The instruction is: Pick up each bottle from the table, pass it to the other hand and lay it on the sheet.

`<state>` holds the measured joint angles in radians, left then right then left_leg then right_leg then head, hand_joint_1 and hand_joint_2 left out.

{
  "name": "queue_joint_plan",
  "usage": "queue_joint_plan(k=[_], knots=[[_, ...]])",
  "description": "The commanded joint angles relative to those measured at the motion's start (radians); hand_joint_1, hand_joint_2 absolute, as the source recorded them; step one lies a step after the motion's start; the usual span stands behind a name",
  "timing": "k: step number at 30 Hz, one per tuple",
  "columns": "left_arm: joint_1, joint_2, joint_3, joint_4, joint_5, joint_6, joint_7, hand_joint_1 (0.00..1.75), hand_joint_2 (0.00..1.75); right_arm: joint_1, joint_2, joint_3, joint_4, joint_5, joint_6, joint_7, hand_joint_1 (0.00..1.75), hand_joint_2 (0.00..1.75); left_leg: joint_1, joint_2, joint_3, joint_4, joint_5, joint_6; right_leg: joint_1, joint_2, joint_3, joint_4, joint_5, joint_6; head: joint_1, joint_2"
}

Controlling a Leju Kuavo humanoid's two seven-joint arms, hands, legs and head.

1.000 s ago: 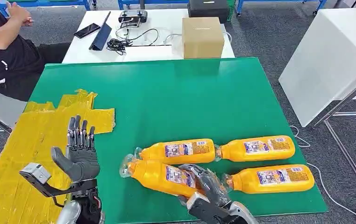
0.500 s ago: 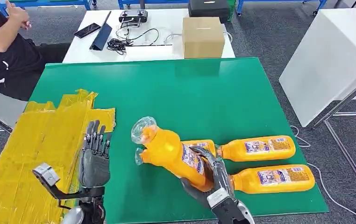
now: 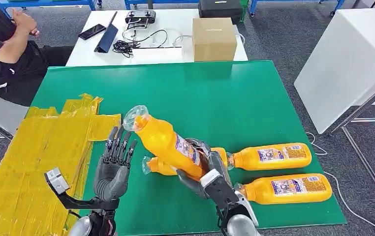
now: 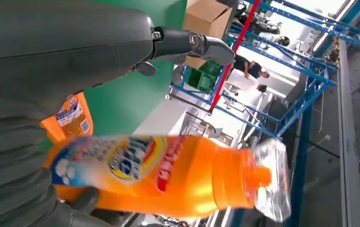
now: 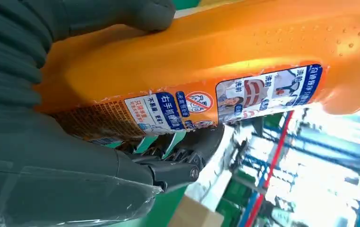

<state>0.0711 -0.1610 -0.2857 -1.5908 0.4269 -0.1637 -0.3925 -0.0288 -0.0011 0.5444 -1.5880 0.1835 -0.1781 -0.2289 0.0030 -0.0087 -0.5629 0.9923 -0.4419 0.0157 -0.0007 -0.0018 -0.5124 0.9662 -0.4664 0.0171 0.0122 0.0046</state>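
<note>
From the head view, your right hand [image 3: 203, 169] grips an orange bottle [image 3: 163, 140] above the green counter [image 3: 215, 98], its clear cap tilted toward 10 o'clock. Your left hand [image 3: 114, 167] stands open at the bottle's 8 o'clock, fingers spread, beside the yellow sheet [image 3: 33, 152]. Three more bottles [image 3: 271, 156] lie at 4 o'clock. In the left wrist view, the bottle [image 4: 168, 172] crosses the open hand [image 4: 50, 71]. In the right wrist view, the hand [image 5: 50, 142] wraps the bottle [image 5: 216, 61].

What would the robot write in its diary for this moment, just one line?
right hand: grips lifted bottle | left hand: open, beside it | three bottles on table | yellow sheet: bare
</note>
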Motion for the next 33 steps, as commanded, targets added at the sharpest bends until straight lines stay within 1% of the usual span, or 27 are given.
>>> queue_joint_plan(k=[1,7,10,11,14,16,28,31,33], knots=[[-0.033,0.039,-0.018,0.073,0.024,-0.025,0.006,0.0,1.75,-0.1,0.006,0.086,0.147,0.019,0.025,0.032,1.75,1.75,0.0,0.002,0.002,-0.001,0.0,-0.001,0.0,0.002,0.001,-0.001,0.001,0.0,0.0,0.0],[-0.033,0.038,-0.018,0.072,0.025,-0.026,0.006,0.0,1.75,-0.102,0.005,0.088,0.149,0.02,0.027,0.035,1.75,1.75,0.0,0.003,0.002,-0.002,0.0,-0.001,0.0,0.002,0.002,-0.002,0.001,0.0,0.0,0.0],[-0.036,0.041,-0.019,0.075,0.032,-0.043,0.013,0.0,1.75,-0.13,-0.003,0.14,0.168,0.054,0.066,0.073,1.75,1.75,0.0,0.003,0.002,-0.001,0.0,-0.001,0.0,0.002,0.002,-0.002,0.001,0.0,0.0,0.0],[-0.045,0.044,0.002,0.091,0.034,-0.048,0.015,0.0,1.75,-0.162,-0.02,0.198,0.165,0.073,0.114,0.091,1.75,1.75,0.0,0.002,0.002,-0.001,0.0,-0.001,0.0,0.002,0.001,-0.001,0.001,0.0,0.0,0.0],[-0.046,0.042,0.003,0.092,0.034,-0.048,0.015,0.0,1.75,-0.165,-0.022,0.197,0.167,0.071,0.116,0.092,1.75,1.75,0.001,0.004,0.003,-0.001,0.0,-0.001,0.001,0.003,0.002,-0.003,0.001,0.0,0.0,0.0],[-0.046,0.042,0.003,0.092,0.034,-0.048,0.015,0.0,1.75,-0.165,-0.022,0.197,0.167,0.071,0.116,0.092,1.75,1.75,0.001,0.001,0.002,-0.001,0.0,-0.001,0.001,0.001,0.002,-0.002,0.001,0.0,0.0,0.0],[-0.046,0.042,0.003,0.092,0.034,-0.048,0.015,0.0,1.75,-0.165,-0.022,0.197,0.167,0.071,0.116,0.092,1.75,1.75,0.0,0.001,0.001,-0.001,0.0,-0.001,0.0,0.0,0.001,-0.001,0.001,0.0,0.0,0.0],[-0.051,0.04,0.017,0.104,0.042,-0.053,0.018,0.0,1.75,-0.202,-0.033,0.259,0.173,0.059,0.177,0.095,1.75,1.75,0.0,0.001,0.001,-0.001,0.0,0.0,0.0,0.001,0.0,-0.001,0.0,0.0,0.0,0.0],[-0.06,0.046,0.013,0.115,0.043,-0.07,0.025,0.0,1.75,-0.225,-0.03,0.289,0.18,0.056,0.196,0.103,1.75,1.75,0.001,0.002,0.002,-0.001,0.0,-0.001,0.001,0.002,0.001,-0.001,0.001,0.0,0.0,0.0]])
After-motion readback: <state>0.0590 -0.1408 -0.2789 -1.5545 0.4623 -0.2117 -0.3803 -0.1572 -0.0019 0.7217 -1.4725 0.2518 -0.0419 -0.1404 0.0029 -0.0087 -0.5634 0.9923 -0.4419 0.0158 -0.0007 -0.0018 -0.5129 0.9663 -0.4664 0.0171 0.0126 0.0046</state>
